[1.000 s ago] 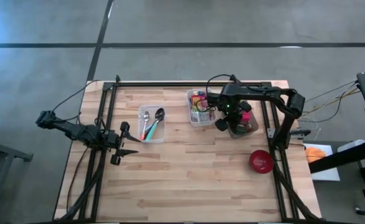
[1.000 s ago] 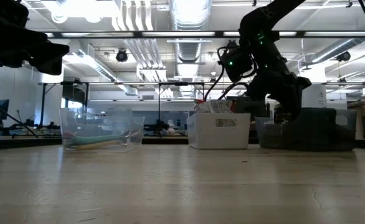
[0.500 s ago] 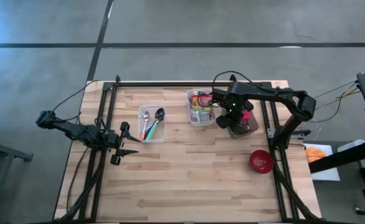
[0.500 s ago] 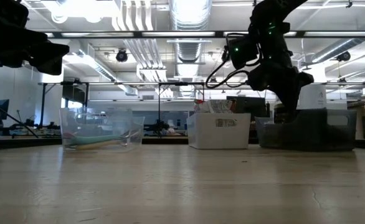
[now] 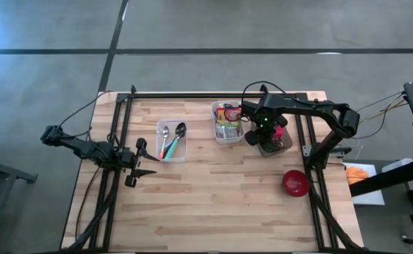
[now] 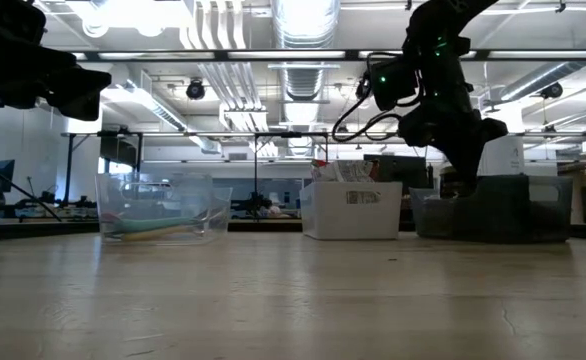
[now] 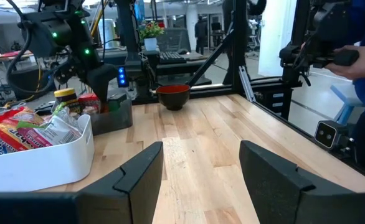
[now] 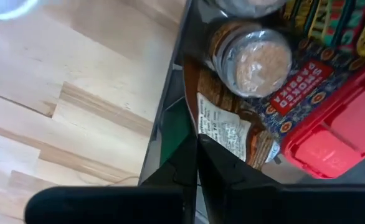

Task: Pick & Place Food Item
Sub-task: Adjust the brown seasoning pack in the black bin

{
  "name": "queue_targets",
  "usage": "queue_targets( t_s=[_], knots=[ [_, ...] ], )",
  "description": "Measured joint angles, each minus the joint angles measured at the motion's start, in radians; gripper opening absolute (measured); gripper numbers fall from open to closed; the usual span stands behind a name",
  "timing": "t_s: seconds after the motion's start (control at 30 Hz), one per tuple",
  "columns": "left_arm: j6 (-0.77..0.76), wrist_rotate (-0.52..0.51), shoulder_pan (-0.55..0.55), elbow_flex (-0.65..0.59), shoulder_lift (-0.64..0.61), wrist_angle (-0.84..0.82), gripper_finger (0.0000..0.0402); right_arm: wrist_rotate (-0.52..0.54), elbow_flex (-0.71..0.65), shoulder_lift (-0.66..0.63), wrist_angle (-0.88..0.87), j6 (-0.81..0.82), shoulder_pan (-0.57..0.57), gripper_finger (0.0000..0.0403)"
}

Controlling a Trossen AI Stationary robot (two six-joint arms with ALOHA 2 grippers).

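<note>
A dark bin (image 5: 282, 146) at the far right holds a brown packet (image 8: 227, 132) with a white label, a jar (image 8: 251, 59) and a red box (image 8: 332, 134). My right gripper (image 8: 197, 146) hangs over this bin's left part (image 5: 256, 137), pointing down and shut above the packet. In the low view its fingers (image 6: 465, 180) reach the bin's rim (image 6: 503, 180). A white bin (image 5: 226, 121) of food packets stands just left of it. My left gripper (image 5: 146, 161) waits open at the table's left, pointing level (image 7: 201, 180). My right gripper is empty above the brown packet's edge beside the white label (image 8: 202, 127), with its two fingers shut. They come from above, pointing down. The packet spreads to one side over the bin's contents.
A clear bin (image 5: 171, 139) with spoons stands near the left gripper. A red bowl (image 5: 295, 182) sits on the near right of the table. Bare wood lies across the middle and the near side. A person's arm (image 7: 363, 59) shows beyond the table's edge.
My right gripper, shut throughout, has risen a little over the dark bin and tipped closer to straight down, then kept still for the last half second.
</note>
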Motion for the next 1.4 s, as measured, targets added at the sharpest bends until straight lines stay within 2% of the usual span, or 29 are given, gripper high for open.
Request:
queue_targets(
  t_s=[0.33, 0.63, 0.8, 1.27, 1.4],
  knots=[
    [-0.001, 0.000, 0.000, 0.000, 0.000, 0.000, 0.0214, 0.001, -0.001, 0.000, 0.024, -0.035, -0.005, 0.0018],
    [-0.001, 0.000, 0.000, 0.000, 0.000, 0.000, 0.0214, 0.024, -0.005, 0.000, 0.026, -0.078, -0.005, 0.0142],
    [-0.001, 0.000, 0.000, 0.000, 0.000, 0.000, 0.0214, 0.024, -0.023, 0.000, 0.032, -0.099, -0.005, 0.0183],
    [0.000, 0.000, 0.000, 0.000, 0.000, 0.000, 0.0214, 0.023, -0.118, 0.001, 0.142, -0.106, -0.005, 0.0188],
    [0.000, 0.000, 0.000, 0.000, 0.000, 0.000, 0.0214, 0.023, -0.138, 0.001, 0.158, -0.105, -0.005, 0.0177]
  ],
)
